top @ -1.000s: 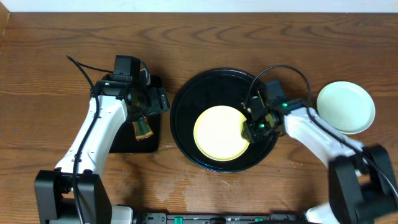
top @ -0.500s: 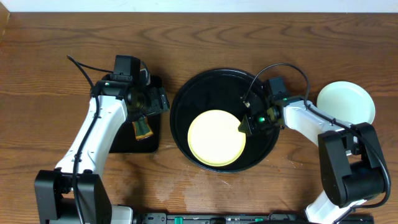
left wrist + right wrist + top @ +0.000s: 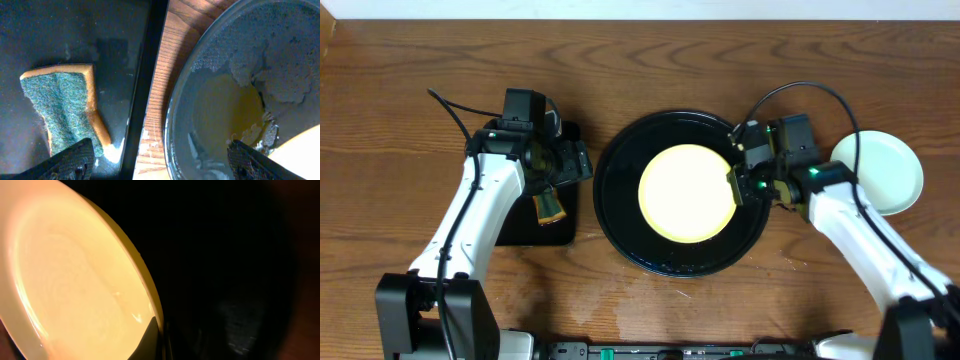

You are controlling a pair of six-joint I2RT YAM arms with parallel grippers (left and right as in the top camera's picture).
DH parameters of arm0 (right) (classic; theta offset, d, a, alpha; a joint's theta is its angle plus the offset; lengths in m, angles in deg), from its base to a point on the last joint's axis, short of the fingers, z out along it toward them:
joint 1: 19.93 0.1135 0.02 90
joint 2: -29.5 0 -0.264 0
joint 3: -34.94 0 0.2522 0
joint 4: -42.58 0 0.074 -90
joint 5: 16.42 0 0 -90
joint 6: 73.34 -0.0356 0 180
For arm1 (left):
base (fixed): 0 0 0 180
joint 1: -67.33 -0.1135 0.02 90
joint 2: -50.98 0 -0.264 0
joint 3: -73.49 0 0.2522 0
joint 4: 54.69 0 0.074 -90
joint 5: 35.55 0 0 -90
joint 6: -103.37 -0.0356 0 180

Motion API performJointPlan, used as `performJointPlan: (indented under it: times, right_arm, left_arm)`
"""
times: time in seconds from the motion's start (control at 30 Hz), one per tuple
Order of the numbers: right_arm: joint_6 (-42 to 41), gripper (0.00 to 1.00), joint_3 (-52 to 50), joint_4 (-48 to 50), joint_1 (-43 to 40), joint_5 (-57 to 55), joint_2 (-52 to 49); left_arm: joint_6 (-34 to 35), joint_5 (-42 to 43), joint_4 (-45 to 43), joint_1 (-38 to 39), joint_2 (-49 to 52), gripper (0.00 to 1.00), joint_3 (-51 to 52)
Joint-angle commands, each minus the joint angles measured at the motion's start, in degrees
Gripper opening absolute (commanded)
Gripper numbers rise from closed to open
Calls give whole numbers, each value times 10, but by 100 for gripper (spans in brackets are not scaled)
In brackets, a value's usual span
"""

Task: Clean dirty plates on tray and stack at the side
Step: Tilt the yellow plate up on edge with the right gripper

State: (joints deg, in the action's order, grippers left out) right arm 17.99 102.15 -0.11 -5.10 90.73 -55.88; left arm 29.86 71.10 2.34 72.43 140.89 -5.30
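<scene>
Gleaming pale yellow, the plate [image 3: 686,192] sits in the right claw [image 3: 734,187].

pale yellow plate [image 3: 685,192], no smear showing, is over the middle of the round glossy black tray [image 3: 615,190], whose floor is wet and sudsy. mint plate [image 3: 880,170] lies outside, just right.

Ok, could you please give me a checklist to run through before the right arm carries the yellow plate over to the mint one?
1. Grip: right gripper pinches the yellow plate at its right rim: ok.
2. Plate face: no orange smear visible: ok.
3. Plate lifted clear of the round tray rim: cannot tell.
4. Landing spot: mint plate on the table right of the tray, top bare: ok.
5. Left gripper open over the rectangular tray edge, sponge lying loose, away from the path: ok.
</scene>
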Motion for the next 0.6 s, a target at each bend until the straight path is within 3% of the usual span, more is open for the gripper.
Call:
performJointPlan:
  times: [0.0,0.57]
  right_arm:
    - [11,1,1,-2,13,-69,42]
    - [11,1,1,-2,216,-456,159]
  left_arm:
    - [-2,7,1,1,0,86,-8]
    - [-2,7,1,1,0,86,-8]
